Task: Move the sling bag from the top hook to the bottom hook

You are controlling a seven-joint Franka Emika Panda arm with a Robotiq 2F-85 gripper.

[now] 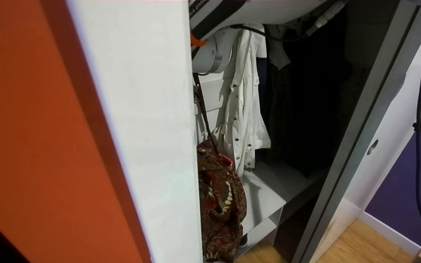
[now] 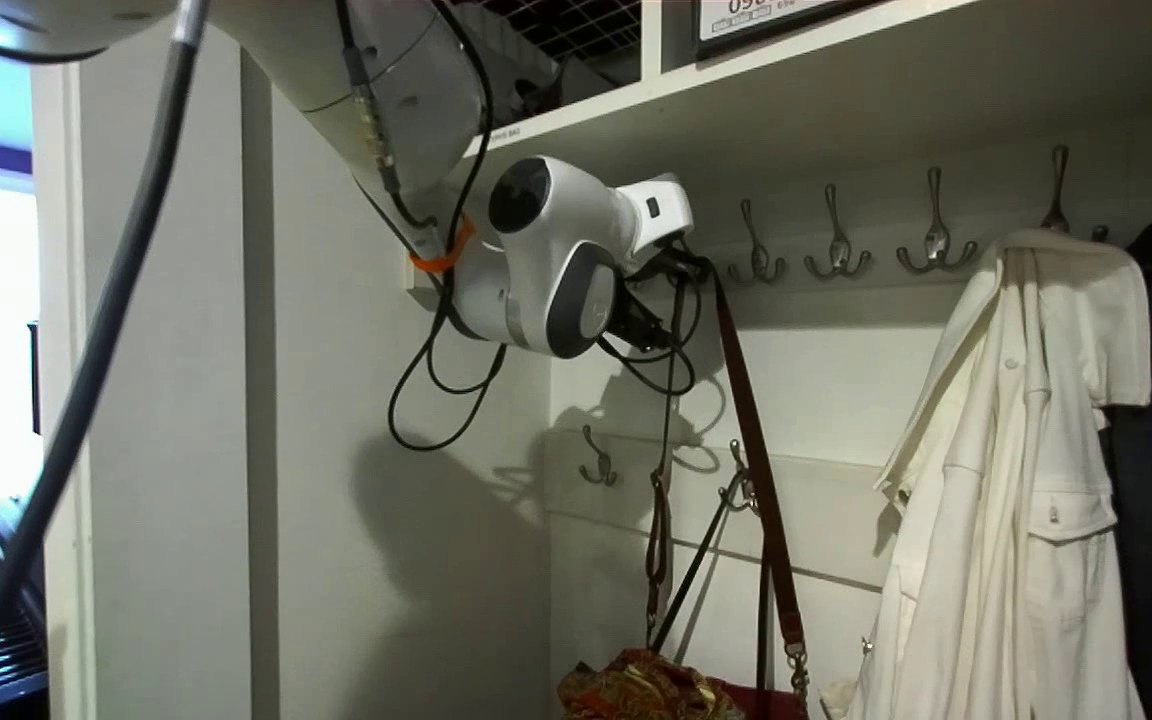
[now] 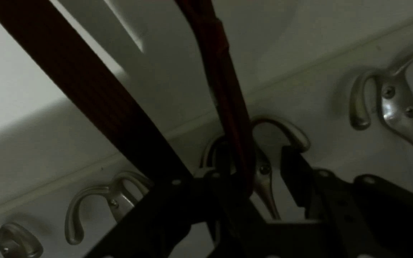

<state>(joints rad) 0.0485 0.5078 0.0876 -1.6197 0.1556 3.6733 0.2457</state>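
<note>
Closet [image 2: 496,600]: In an exterior view, a white side wall [image 2: 336,330] stands at left and meets a paneled back wall [image 2: 816,380] beneath a deep shelf [image 2: 836,120].
Robot arm [image 2: 536,270]: White and thick-jointed, it slopes in from the upper left with its wrist bent, its hand angled right toward the back wall.
Gripper [image 3: 258,165]: In the wrist view its black fingers [image 3: 294,175] stand partway spread, a gap showing between them; a narrow brown strap [image 3: 233,118] runs close along one finger, and whether the two touch is unclear.
Wide strap [image 2: 751,430]: It drops from the gripper on the right, ending in a metal clasp near the bag, while the narrow strap falls on the left.
Sling bag [image 1: 221,208]: Patterned in brown, maroon and tan, it hangs below the gripper and well apart from it, linked to it by the straps; an exterior view shows only its top.
Lower hooks [image 2: 598,465]: A thin dark strap meets one of them; whose it is remains unclear.
Upper hooks [image 2: 936,240]: They line the wall at about the gripper's height; in the wrist view, one sits behind the narrow strap, contact uncertain.
White jacket [image 2: 986,500]: It hangs at right from the upper row, beside dark clothing [image 2: 1151,520].
</note>
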